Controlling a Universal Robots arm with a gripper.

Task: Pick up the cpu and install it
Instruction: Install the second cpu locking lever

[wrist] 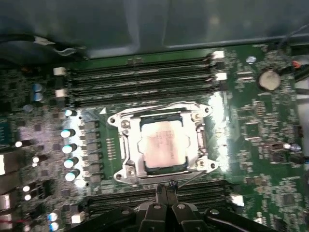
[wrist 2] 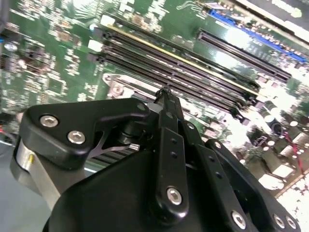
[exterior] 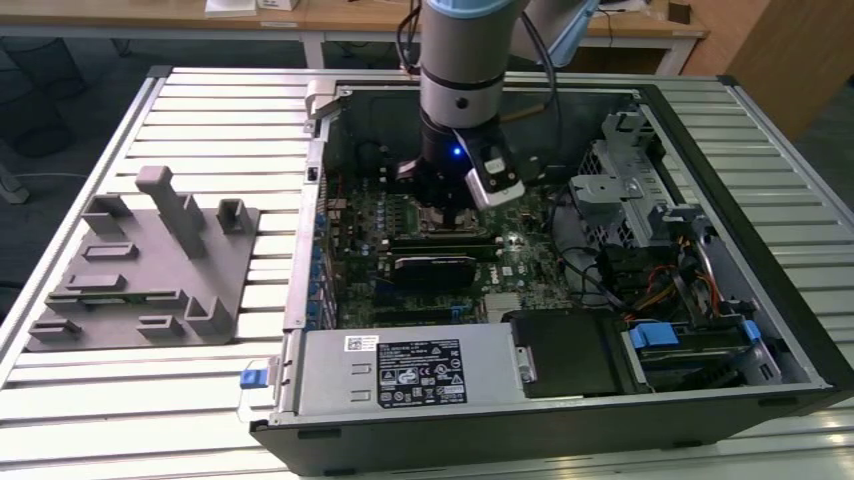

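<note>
The cpu (wrist: 163, 147) sits in the socket frame (wrist: 124, 145), between memory slots (wrist: 140, 82).

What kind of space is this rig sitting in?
Probably a lab or office workshop: an open PC case lies on a slatted metal workbench, a grey fixture stands beside it, and wooden desks stand behind.

In the exterior view I see a slatted metal worktable (exterior: 200, 110), its pale ribs running across to both edges. Beyond its far edge stands a light wooden desk (exterior: 360, 25) with white legs, papers lying on top. Dark floor (exterior: 54, 90) shows past the exterior view's left corner, wooden panelling (exterior: 787, 50) past the right. Lighting is even and soft.
</note>
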